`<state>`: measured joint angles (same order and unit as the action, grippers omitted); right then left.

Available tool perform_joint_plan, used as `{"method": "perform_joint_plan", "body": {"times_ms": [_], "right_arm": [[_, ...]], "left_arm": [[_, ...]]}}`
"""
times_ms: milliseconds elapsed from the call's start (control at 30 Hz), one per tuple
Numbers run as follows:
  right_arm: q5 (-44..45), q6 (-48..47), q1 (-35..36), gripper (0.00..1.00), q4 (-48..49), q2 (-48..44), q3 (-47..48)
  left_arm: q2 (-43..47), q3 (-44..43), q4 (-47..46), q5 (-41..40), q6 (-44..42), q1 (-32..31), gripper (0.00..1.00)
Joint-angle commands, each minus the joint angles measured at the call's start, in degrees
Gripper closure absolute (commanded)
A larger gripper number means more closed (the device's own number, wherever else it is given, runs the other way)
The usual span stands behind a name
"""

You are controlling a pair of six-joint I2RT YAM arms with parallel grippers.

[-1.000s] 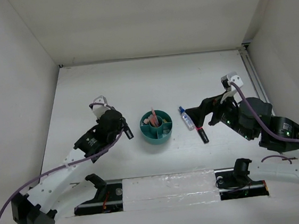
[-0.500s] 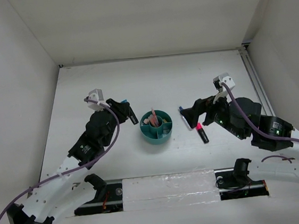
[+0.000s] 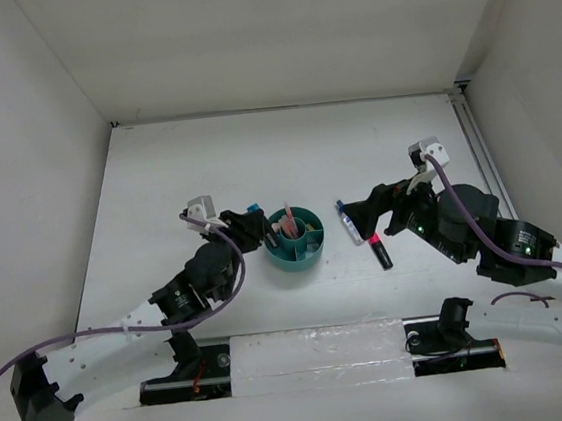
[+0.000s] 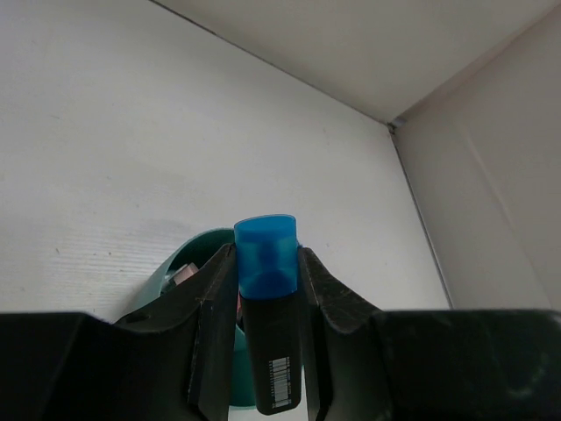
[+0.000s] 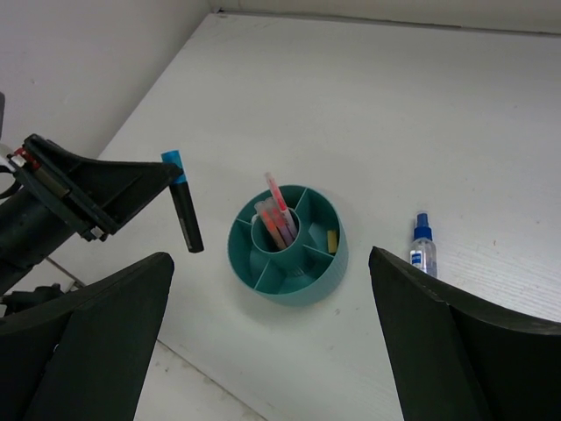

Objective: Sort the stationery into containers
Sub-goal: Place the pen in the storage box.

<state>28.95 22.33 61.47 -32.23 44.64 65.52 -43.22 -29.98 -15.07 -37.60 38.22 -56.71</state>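
Left gripper pinches the blue marker just left of the organizer, probably to drop it in. Right gripper is spread wide.

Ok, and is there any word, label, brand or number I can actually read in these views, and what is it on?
No text can be read in any view.
Blue-capped marker: a white barcode sticker on the black barrel; its bars and any digits are too small to read.
Clear bottle: any print on it is too small and blurred to read.
Pink-capped marker: no marking can be made out.
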Motion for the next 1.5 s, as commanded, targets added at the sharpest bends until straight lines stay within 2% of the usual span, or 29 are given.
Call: {"method": "perform_joint_plan", "body": {"times_ms": [0, 100, 167, 367, 900, 1467], "right_arm": [[1.2, 0.5, -0.4, 0.0, 1.7, -0.5, 0.5], [1.2, 0.5, -0.4, 0.0, 1.7, -0.5, 0.5], [1.2, 0.5, -0.4, 0.0, 1.7, -0.5, 0.5], [1.7, 0.5, -0.4, 0.0, 1.7, -1.1, 0.5], [1.7, 1.1, -0.4, 0.0, 1.7, -2.3, -1.1], [2.8, 1.1, -0.4, 0.0, 1.2, -5.1, -2.1]], "left_arm": [[1.1, 0.4, -3.4, -15.4, 3.6, -5.8, 1.0], [-0.8, 0.4, -1.5, -20.8, 6.9, -7.6, 1.0], [-3.0, -0.7, 2.7, -22.5, 11.8, -7.6, 1.0], [-6.9, -1.8, 7.4, -26.4, 19.1, -7.6, 1.0], [-13.7, -1.0, -0.7, -28.2, 19.8, -8.2, 1.0], [-18.8, -1.0, -1.9, -28.8, 24.2, -9.2, 1.0]]}}
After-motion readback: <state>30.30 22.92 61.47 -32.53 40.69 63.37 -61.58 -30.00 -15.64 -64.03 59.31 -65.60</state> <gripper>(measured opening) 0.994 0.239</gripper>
